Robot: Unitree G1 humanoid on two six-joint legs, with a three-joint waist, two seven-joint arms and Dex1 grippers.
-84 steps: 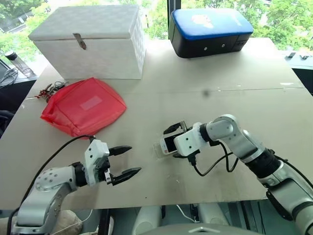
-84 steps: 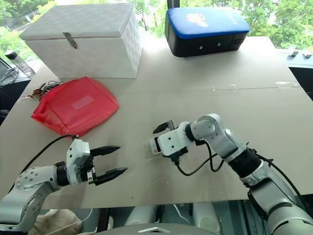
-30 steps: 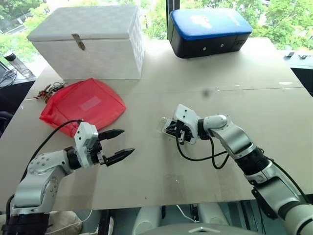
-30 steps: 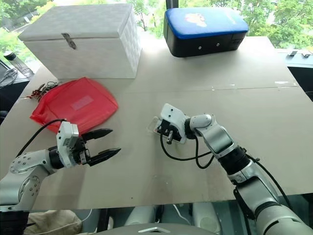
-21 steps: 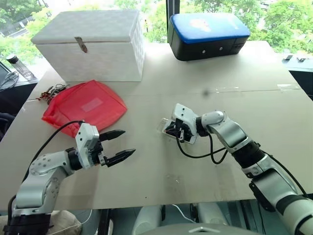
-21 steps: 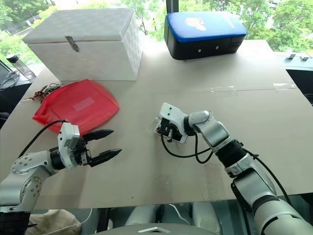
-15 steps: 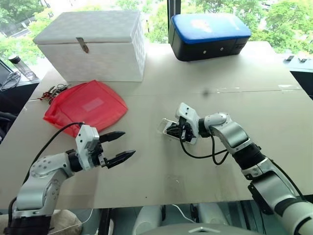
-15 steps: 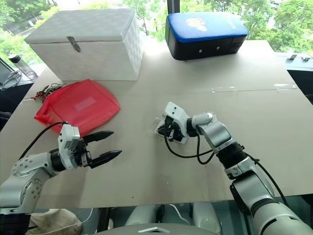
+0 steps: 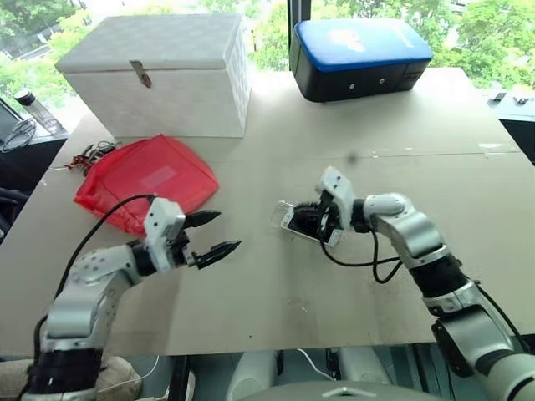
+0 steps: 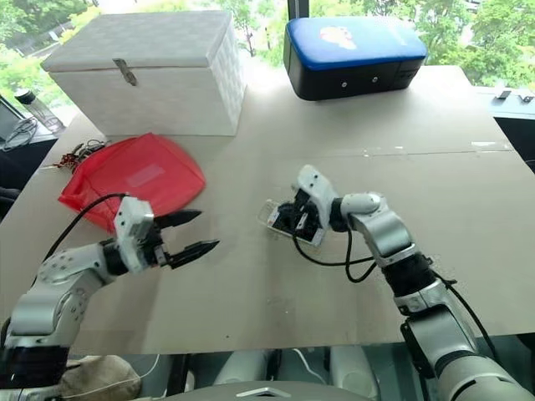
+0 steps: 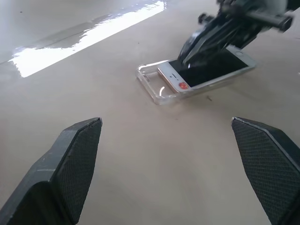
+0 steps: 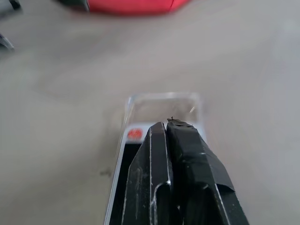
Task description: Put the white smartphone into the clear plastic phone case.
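The white smartphone [image 11: 207, 71] lies screen up in the middle of the table, tilted, its near end with a red mark resting inside the clear plastic phone case [image 11: 151, 82]. The case's open end [image 12: 161, 101] sticks out past the phone [image 12: 134, 135]. My right gripper [image 12: 167, 124] is shut, its tips pressed down on the phone's black screen. My left gripper [image 9: 227, 230] stands open just above the table, a short way to the left of the phone and pointing at it, with nothing between its fingers [image 11: 77, 150].
A red bag [image 9: 146, 180] lies at the left with a tangle of cords [image 9: 88, 153] beside it. Behind it stands a white latched box [image 9: 159, 71], and a blue-topped black case [image 9: 359, 54] sits at the back. The table's front edge [image 9: 276, 342] runs near both arms.
My right hand has risen and rolled, its shut fingers now pointing down onto the phone. My left gripper, still open, has moved a little forward and right toward the phone.
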